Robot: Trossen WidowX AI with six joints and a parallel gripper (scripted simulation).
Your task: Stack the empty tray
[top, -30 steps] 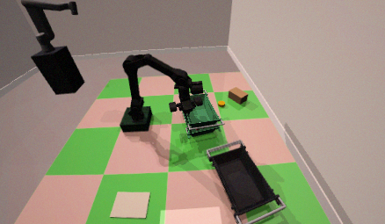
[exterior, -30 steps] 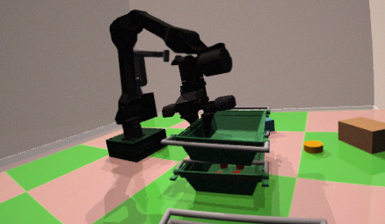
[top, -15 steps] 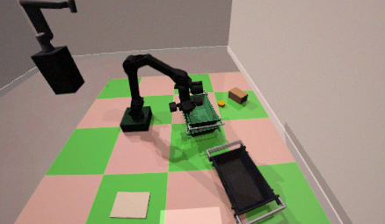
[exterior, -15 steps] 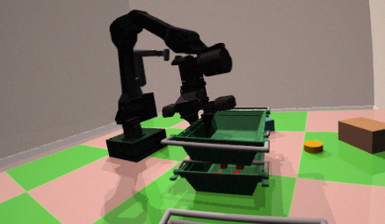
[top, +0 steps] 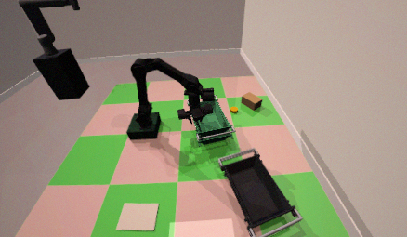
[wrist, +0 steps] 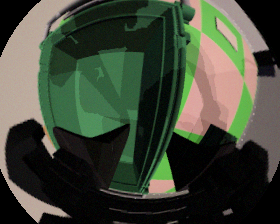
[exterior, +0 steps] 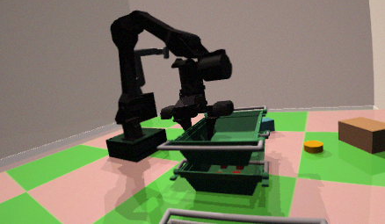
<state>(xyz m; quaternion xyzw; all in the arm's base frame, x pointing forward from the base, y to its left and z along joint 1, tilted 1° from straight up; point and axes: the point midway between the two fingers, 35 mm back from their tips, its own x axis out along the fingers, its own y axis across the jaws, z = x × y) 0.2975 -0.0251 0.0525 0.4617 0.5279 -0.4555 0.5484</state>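
The loaded green tray stands on the floor with red blocks inside. Its near wire bar stands under the near end of the upper tray; its far bar is not clear. The empty green tray sits above the load and looks about level, its own near bar swung out. My gripper is partly open. Its fingers straddle the upper tray's long wall on the arm's side, one inside and one outside, with gaps beside the wall.
A black tray with bars swung out stands nearer the top camera. A brown block and an orange disc lie beyond the green trays. A blue object is behind them. A cream square lies at the front.
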